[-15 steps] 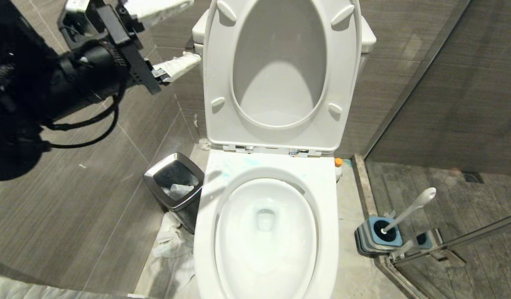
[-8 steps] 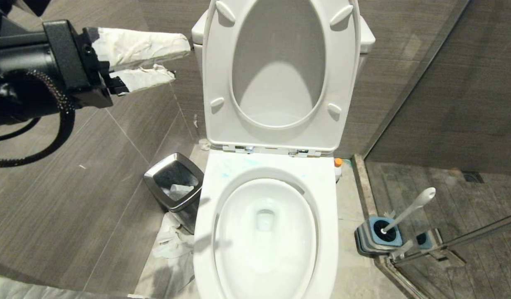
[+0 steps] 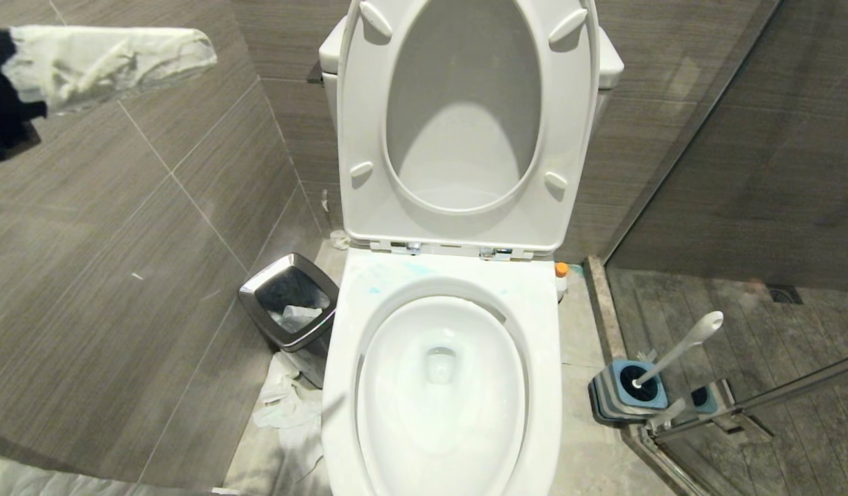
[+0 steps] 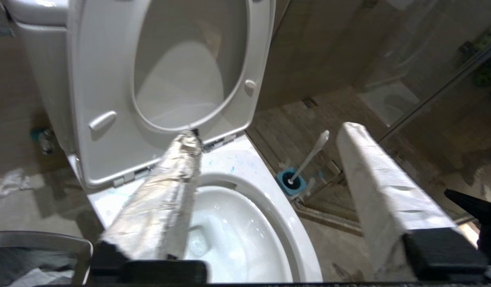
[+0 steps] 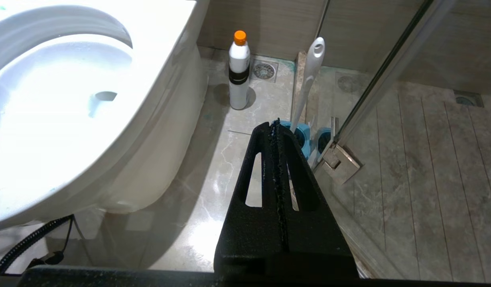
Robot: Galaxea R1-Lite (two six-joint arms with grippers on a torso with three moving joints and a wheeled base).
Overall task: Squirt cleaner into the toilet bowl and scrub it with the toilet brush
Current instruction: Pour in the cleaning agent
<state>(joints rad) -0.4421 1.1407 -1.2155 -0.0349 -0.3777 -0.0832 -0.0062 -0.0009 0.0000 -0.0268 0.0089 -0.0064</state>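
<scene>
Overhead, the head view caught only one white-wrapped finger of the left gripper [image 3: 107, 58] at the upper left, high against the tiled wall and well apart from everything below. Its own wrist view gave what that one could not: both wrapped fingers [image 4: 165, 207] spread apart with nothing between them, above the toilet bowl [image 4: 245, 191]. Lower left of the toilet stood a steel-rimmed waste bin [image 3: 289, 303], with crumpled paper [image 3: 286, 403] on the floor beside it. In the middle the bowl [image 3: 437, 289] lay open, seat and lid [image 3: 465, 124] raised, faint turquoise smears on its rim. To its right the head view showed just the orange cap of the cleaner [image 3: 561, 270]; the right wrist view showed the whole bottle [image 5: 239, 71] upright on the floor beside the toilet. Further right the toilet brush [image 3: 678, 348] leaned in its blue-and-grey holder [image 3: 627, 393]. The right wrist view showed the right gripper [image 5: 275, 125], its black fingers pressed together, empty, low near the holder.
</scene>
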